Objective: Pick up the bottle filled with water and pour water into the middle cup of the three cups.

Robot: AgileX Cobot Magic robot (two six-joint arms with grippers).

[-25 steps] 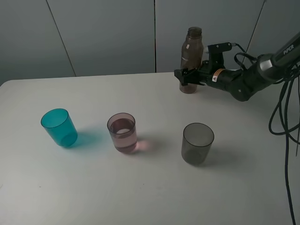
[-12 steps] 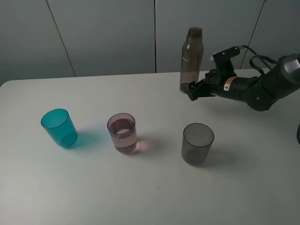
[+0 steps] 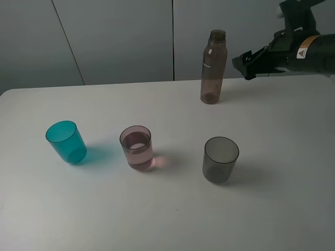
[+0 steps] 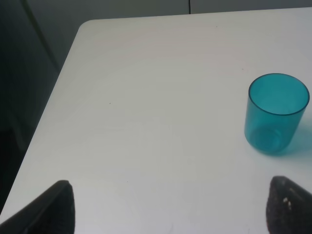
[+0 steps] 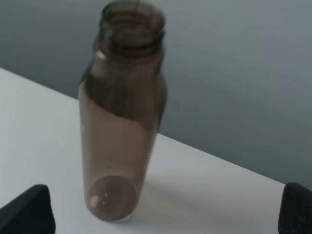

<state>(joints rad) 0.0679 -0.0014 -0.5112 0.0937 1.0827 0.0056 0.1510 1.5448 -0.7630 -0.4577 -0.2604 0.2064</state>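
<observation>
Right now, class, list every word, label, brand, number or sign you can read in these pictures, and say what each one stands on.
Nothing can be read.
Sticker on the right arm, a yellow warning triangle with small print: too small to read.
The bottle, a faint pale mark on its side: too blurred to read.
The three cups: no text.

white table (image 3: 282, 209), grey wall panels (image 3: 115, 36)

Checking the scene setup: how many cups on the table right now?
3, in a row across the table: teal cup on the left, pinkish-mauve cup in the middle holding liquid, smoky grey cup on the right. None looks hidden.
</observation>
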